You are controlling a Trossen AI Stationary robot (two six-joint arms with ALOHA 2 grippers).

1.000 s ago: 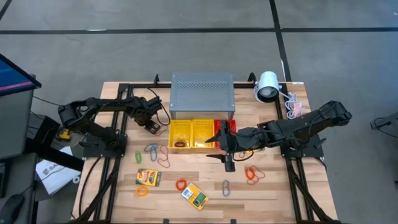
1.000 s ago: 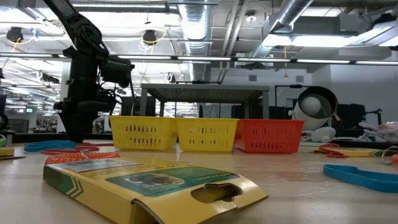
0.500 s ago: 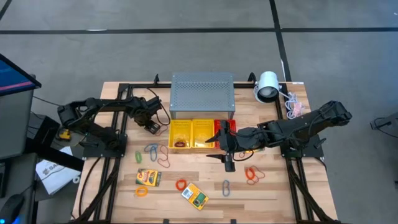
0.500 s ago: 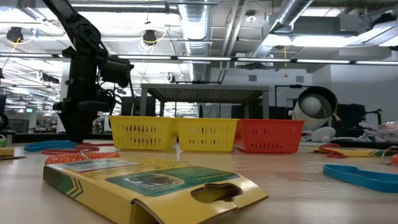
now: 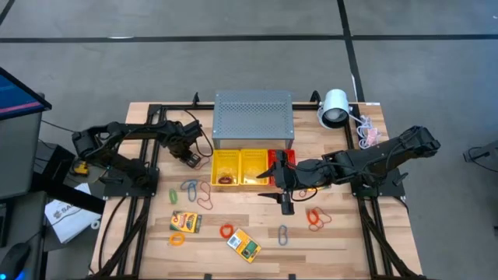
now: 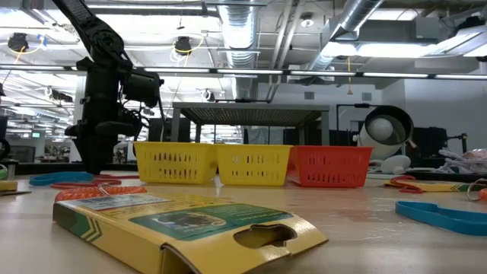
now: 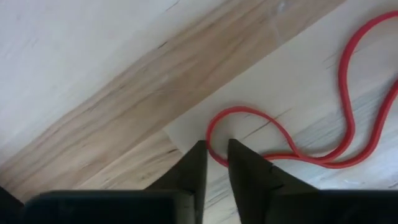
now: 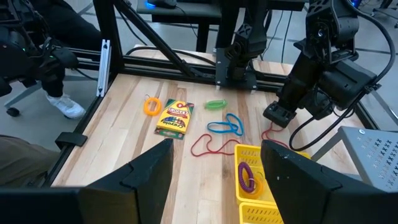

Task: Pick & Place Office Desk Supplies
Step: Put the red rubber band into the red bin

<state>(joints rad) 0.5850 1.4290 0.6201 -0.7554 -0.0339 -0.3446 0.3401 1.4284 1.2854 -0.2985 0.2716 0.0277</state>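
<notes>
My left gripper (image 5: 190, 159) points down at the table just left of the yellow baskets (image 5: 227, 168), its fingers (image 7: 216, 155) closing on a thin red band loop (image 7: 343, 118). The low view shows this arm (image 6: 103, 114) at the left. My right gripper (image 5: 285, 204) hangs open above the table in front of the red basket (image 5: 285, 165), nothing between its fingers (image 8: 214, 180). Loose on the wood lie two crayon boxes (image 5: 186, 222) (image 5: 244, 245), blue bands (image 5: 189, 187) (image 5: 283, 234), a dark red band (image 5: 205, 194), and orange bands (image 5: 315, 218). My left gripper has the red band's curved end (image 7: 209, 127) between its two fingertips. The fingers come from above, pointing down. The rest of the loop (image 7: 348, 93) lies slack on the table.
The grey perforated box (image 5: 253, 118) stands behind the baskets, a white lamp (image 5: 334, 107) at the back right. Black frame rails (image 5: 148, 167) run along both table sides. A crayon box (image 6: 183, 221) fills the low view's foreground. A purple band (image 8: 247, 175) lies in a yellow basket.
</notes>
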